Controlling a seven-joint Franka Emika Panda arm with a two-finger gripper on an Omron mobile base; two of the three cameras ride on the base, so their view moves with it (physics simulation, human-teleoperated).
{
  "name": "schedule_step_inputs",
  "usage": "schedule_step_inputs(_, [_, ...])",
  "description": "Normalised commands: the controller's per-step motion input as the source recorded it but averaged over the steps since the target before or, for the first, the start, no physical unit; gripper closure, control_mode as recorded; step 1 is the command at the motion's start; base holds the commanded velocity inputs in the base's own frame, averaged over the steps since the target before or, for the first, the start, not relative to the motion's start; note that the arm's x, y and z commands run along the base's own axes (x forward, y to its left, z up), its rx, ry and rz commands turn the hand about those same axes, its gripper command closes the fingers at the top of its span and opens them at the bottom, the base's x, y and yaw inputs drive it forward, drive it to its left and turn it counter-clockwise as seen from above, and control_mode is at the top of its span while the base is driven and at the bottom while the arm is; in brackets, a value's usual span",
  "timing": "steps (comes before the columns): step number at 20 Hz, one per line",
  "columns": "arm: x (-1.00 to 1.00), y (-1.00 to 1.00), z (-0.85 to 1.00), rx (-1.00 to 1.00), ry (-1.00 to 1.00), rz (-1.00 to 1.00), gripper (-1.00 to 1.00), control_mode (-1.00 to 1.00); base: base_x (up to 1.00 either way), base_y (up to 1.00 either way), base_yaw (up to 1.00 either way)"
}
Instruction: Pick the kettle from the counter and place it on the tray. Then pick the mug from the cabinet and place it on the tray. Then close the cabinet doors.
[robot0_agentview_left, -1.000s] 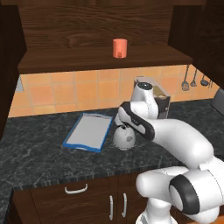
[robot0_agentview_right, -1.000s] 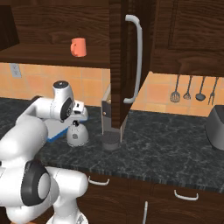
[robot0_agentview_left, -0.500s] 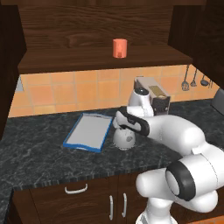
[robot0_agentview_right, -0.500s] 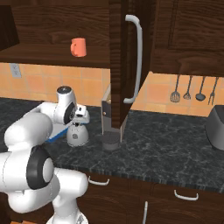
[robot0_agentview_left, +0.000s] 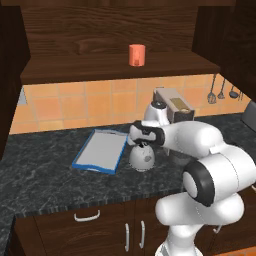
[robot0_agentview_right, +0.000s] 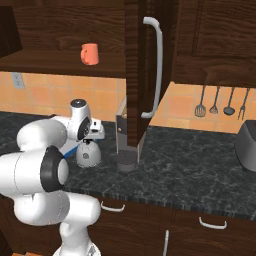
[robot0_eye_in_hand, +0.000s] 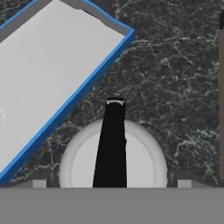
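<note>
The silver-grey kettle (robot0_agentview_left: 143, 157) (robot0_agentview_right: 88, 154) stands on the dark speckled counter (robot0_agentview_left: 45, 180), just right of the blue-rimmed tray (robot0_agentview_left: 100, 150). My gripper (robot0_agentview_left: 142, 138) (robot0_agentview_right: 92, 134) hangs directly over the kettle's top, open, nothing in its grasp. In the hand view the kettle (robot0_eye_in_hand: 142, 164) sits centred below with its black handle (robot0_eye_in_hand: 112, 140) upright, one fingertip (robot0_eye_in_hand: 40, 183) on each side of it, and the tray (robot0_eye_in_hand: 48, 74) to the upper left. The orange-red mug (robot0_agentview_left: 136, 54) (robot0_agentview_right: 90, 53) stands on the open cabinet's shelf (robot0_agentview_left: 75, 70). Both cabinet doors (robot0_agentview_right: 136, 75) stand open.
A boxy coffee machine (robot0_agentview_left: 173, 102) stands right behind the kettle, close to my arm. The open right door's bar handle (robot0_agentview_right: 156, 65) juts out over the counter. Kitchen utensils (robot0_agentview_right: 215, 100) hang on the tiled wall, and a dark appliance (robot0_agentview_right: 247, 145) sits far right.
My hand has come down closer over the kettle and stayed open. The kettle, tray and mug have not moved.
</note>
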Motion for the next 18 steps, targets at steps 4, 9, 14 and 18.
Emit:
schedule_step_inputs(4, [0.04, 0.06, -0.22, -0.02, 0.0, 0.0, -1.0, -1.0, 0.0, 0.0, 0.0])
schedule_step_inputs(9, [-0.23, 0.09, -0.37, -0.05, 0.03, 0.0, 1.0, -1.0, 0.0, 0.0, 0.0])
schedule_step_inputs(14, [-0.11, 0.0, -0.22, 0.0, -0.02, 0.01, 1.0, -1.0, 0.0, 0.0, 0.0])
schedule_step_inputs(18, [-0.36, 0.0, 0.11, 0.04, -0.01, 0.04, 1.0, -1.0, 0.0, 0.0, 0.0])
